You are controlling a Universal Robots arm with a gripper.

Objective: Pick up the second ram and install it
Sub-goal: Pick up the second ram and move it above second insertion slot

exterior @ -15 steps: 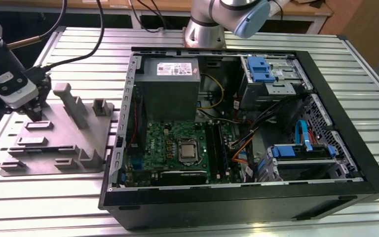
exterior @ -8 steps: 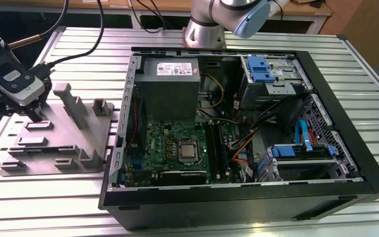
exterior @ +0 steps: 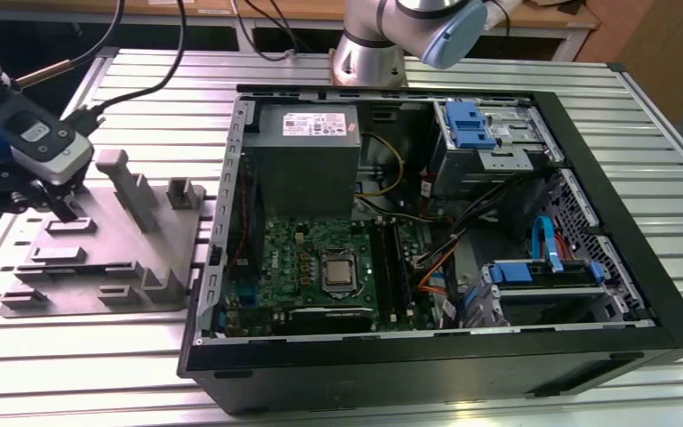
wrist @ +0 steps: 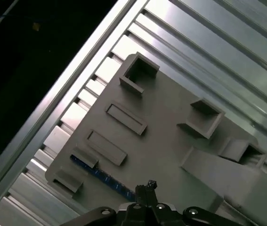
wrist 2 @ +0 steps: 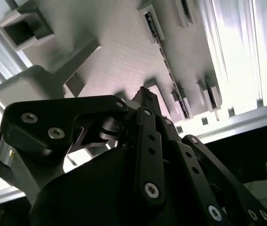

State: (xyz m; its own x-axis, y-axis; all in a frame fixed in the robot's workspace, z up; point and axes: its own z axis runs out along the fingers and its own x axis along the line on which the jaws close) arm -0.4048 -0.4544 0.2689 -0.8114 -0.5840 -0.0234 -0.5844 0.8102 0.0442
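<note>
**A:** How does the hand stand?

**B:** It is hung low over the grey fixture plate, at nine o'clock from the open computer case in the exterior view. It is seen drawn together to one narrow tip, and nothing is seen pinched in it.

**A:** Where is the second ram found?

**B:** It is stood on its long edge in a slot of the plate, held between small grey blocks. In both wrist views it is shown as a thin dark strip near the tip, and it is judged to be untouched.

**A:** How is it expected to handle?

**B:** It is judged light and stiff, but thin and easily cracked if bent. The flat faces are probably smooth, so a slip is to be feared. A hold is best taken across the two flat faces near the middle of the upper edge, so that it is kept level and the contact edge is spared.

**A:** What is held in the case?

**B:** A green board is laid toward six o'clock, with a grey power supply at twelve from it and blue-latched drive cages at one o'clock. Long black sockets are set at three o'clock on the board, but whether any is filled cannot be told. All is carried on the ribbed metal counter.
</note>
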